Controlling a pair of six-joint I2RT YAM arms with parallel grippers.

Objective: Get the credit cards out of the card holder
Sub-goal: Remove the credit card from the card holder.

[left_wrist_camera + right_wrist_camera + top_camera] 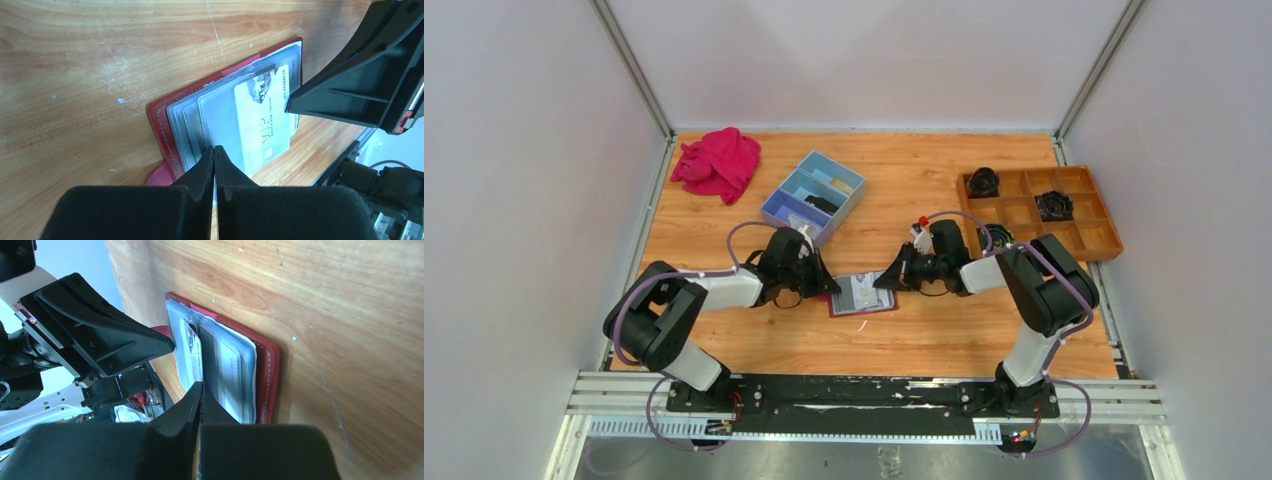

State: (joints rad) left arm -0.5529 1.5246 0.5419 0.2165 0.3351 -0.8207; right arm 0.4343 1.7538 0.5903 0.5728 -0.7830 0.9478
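Note:
The dark red card holder [862,312] lies open on the wooden table between my two grippers, its red cover [159,125] [267,375] under grey see-through pockets [192,135]. One whitish credit card [262,122] [194,357] sticks partway out of a pocket towards the right arm. My left gripper [214,149] [829,288] is shut, tips resting on the pockets near the tab strap [157,176], nothing between them. From the other side, my right gripper [201,385] [287,102] [886,280] is shut on the card's outer edge.
A blue three-compartment box [814,195] stands behind the left arm, with a bright pink cloth [719,162] at the back left. A wooden compartment tray [1104,245] holding black items [983,182] sits at the right. White walls enclose the table.

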